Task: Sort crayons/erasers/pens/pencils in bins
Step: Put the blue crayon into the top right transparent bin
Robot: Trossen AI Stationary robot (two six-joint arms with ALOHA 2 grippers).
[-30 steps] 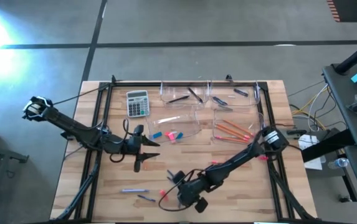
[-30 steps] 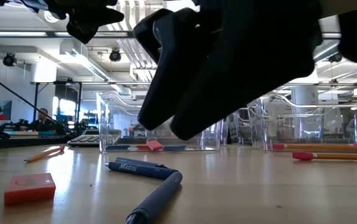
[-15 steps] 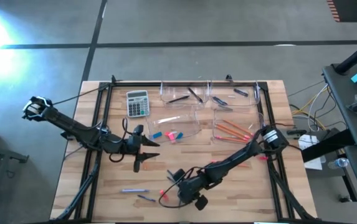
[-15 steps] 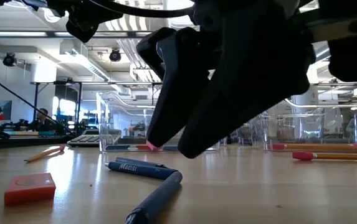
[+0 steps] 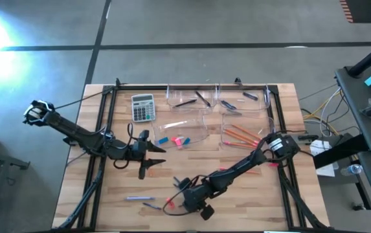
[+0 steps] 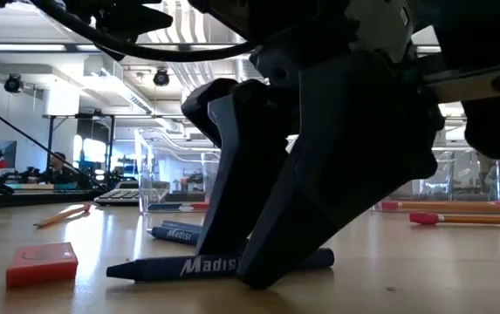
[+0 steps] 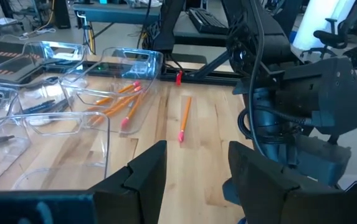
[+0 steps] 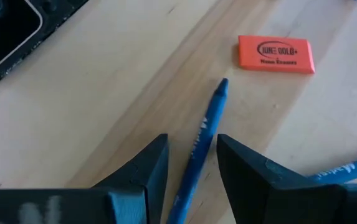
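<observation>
Now that the right gripper (image 6: 258, 262) has come down to the table (image 5: 107, 194) near its front edge, its fingers straddle a blue crayon (image 8: 200, 140), not yet closed. The left gripper (image 5: 151, 155) waits open at centre-left. Pickup appears imminent.

Both arms are dark, nearly black, built of slim tubes joined by thicker rounded joints. The left arm (image 5: 81, 136) has a pale ring at its outer joint and thin black cables looping along it. The right arm (image 5: 237, 169) carries a round silver-white collar at its elbow joint, with a black cable curling near its wrist. The left hand (image 7: 194, 171) ends in two broad, flat, matte black fingers with slanted tips. The right hand (image 8: 190, 163) has the same two wedge-shaped fingers (image 6: 319, 209), thick at the root and tapering to blunt points, with smooth moulded faces.
</observation>
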